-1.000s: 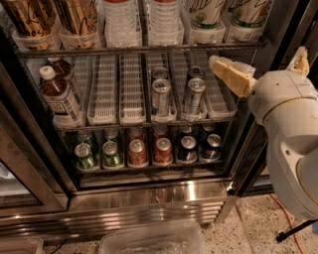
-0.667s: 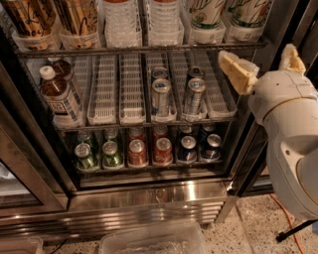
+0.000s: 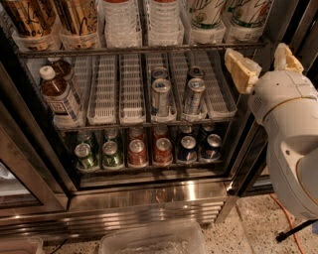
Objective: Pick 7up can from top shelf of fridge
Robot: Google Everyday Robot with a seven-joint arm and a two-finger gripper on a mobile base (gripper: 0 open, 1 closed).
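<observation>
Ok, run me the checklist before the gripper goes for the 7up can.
1. Fridge open: ok.
2. 7up can on top shelf: ok, only its lower part shows.
3. Gripper open and empty: ok.
4. Gripper lined up with can: not ok; it hangs right of the shelf, about rack height, below the can.
5. Room around can for fingers: cannot tell.

One camera looks from above and close in front, tilted down into the open fridge [image 3: 149, 196]. The top shelf [image 3: 139, 50] crosses the frame's upper edge, its contents cut off. The robot's arm [image 3: 293, 149] fills the right side, with the tool [image 3: 258, 57] just right of that shelf, fingers spread.
</observation>
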